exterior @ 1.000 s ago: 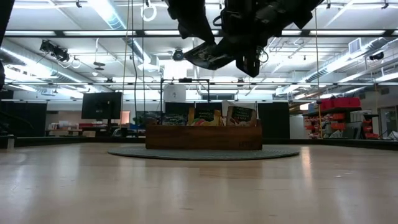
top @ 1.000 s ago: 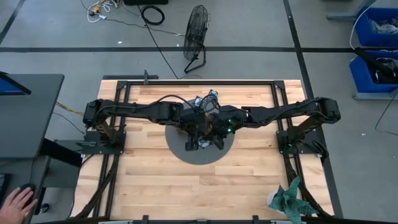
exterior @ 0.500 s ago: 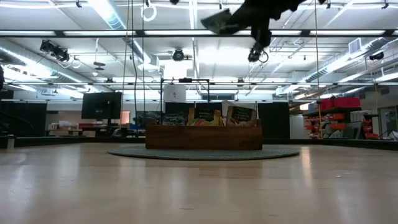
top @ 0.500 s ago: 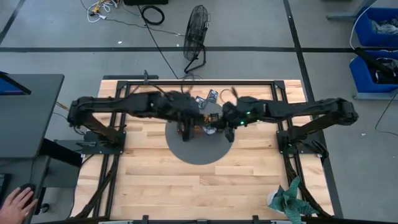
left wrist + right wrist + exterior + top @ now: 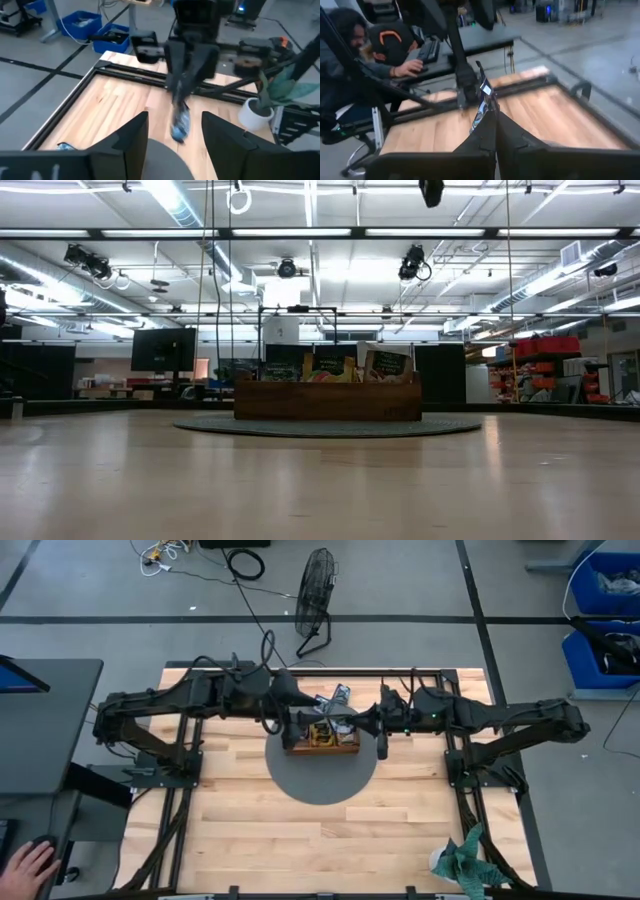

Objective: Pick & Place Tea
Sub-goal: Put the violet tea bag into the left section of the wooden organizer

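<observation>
The right end effector point(image 5: 380, 738) hangs high over the right-hand end of the wooden tray point(image 5: 322, 745), clenched on a small blue sachet point(image 5: 180, 125) that dangles on edge below its fingertips. The tray lies below it and slightly toward the left arm. The tray's long axis runs side to side across the desk point(image 5: 250, 830), in line with both arms, so this arm, being nearer that end, looks best placed to lower the sachet in. The left end effector point(image 5: 298, 720) hovers over the tray's opposite end, fingers spread and holding nothing. The held sachet looks thin, flat and limp, blue with a pale patch; I can't make out any print on it. More tea point(image 5: 388, 364) stands upright inside the tray, and a few loose sachets point(image 5: 338, 695) seem to lie just behind it.
</observation>
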{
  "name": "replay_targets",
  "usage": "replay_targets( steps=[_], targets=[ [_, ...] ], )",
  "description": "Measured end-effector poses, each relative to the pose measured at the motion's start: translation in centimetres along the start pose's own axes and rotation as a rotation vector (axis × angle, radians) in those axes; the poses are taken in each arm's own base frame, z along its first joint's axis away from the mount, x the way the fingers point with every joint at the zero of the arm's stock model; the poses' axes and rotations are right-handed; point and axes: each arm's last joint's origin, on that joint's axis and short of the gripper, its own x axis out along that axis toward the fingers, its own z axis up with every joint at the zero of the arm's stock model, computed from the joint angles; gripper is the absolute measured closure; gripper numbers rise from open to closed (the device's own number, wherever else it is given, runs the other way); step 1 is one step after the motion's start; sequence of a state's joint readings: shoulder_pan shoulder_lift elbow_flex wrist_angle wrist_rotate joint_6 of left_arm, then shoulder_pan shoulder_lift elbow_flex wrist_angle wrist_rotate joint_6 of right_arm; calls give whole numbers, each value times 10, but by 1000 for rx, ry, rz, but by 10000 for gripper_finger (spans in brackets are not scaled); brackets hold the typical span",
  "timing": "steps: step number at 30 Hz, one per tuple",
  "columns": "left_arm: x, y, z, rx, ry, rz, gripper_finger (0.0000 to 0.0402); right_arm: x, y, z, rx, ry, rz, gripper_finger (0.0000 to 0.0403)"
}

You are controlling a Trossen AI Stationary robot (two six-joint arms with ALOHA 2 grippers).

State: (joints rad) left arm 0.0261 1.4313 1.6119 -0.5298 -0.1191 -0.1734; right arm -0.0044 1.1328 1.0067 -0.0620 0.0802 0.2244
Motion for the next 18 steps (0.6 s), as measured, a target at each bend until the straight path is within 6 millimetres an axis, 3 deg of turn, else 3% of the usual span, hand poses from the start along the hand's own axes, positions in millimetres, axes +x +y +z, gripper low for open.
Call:
replay_targets(
  steps=[18],
  targets=[
    [-2, 0, 5, -55, -45, -48, 209, 2, 5, 15, -67, -163, 49, 403]
  ],
)
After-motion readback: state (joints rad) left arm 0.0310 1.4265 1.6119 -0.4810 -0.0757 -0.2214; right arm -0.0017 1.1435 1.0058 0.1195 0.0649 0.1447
